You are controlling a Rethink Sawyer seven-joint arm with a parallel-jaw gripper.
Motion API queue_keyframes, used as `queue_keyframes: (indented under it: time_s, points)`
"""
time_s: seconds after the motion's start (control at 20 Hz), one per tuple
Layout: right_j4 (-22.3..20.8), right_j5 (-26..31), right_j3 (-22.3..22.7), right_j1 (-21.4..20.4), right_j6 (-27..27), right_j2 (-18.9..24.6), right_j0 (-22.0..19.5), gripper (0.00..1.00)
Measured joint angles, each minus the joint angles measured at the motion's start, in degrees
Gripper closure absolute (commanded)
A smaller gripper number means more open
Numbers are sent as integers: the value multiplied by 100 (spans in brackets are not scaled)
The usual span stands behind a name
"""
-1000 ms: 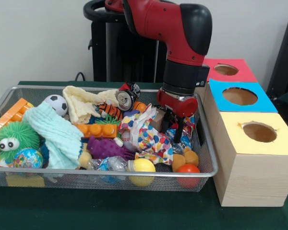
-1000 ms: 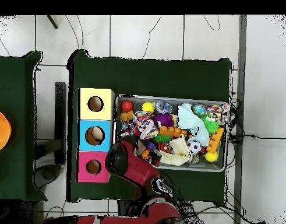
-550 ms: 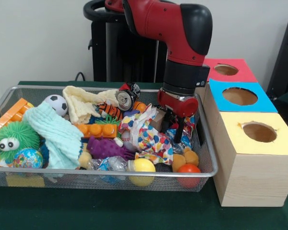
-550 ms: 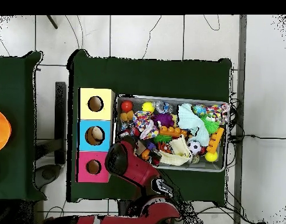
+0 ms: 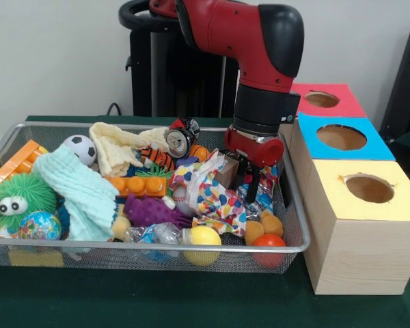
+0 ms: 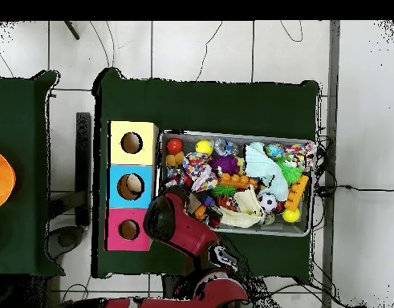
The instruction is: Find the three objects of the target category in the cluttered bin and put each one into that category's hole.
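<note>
Your red and black arm's gripper [image 5: 249, 179] hangs low at the box end of the wire mesh bin [image 5: 297, 225], its black tips at the clear and blue crumpled plastic beside the confetti-patterned cloth [image 5: 208, 191]; you cannot tell whether the jaws are parted or clenched. Which toys are the targets cannot be told; nearest the tips lie two tan plush balls [image 5: 263, 227] and a red-orange ball [image 5: 268, 242] against the front rim, with a yellow ball [image 5: 202, 236] beside them. The bin sits on a dark green table [image 5: 191, 301]. Just beside it stand the wooden boxes: yellow-topped box [image 5: 369, 198], blue-topped box [image 5: 342, 139], pink-topped box [image 5: 322, 100], each hole unobstructed. A pale wall stands behind
</note>
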Motion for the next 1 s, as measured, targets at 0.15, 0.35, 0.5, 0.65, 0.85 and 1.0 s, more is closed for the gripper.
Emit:
queue_keyframes:
  time_s: [0.15, 0.35, 0.5, 0.65, 0.85, 1.0]
  points:
    - [-2, -20, 6, 0, 0, 2, 0, 100]
    - [-32, -53, 12, 0, 0, 2, 0, 100]
    - [-31, -60, 15, -1, 0, 2, 4, 100]
    - [-31, -59, 17, -14, 0, -17, 28, 100]
    - [-34, -58, 77, -93, 0, -52, 83, 100]
    - [-136, -47, 237, -256, 0, -57, 90, 100]
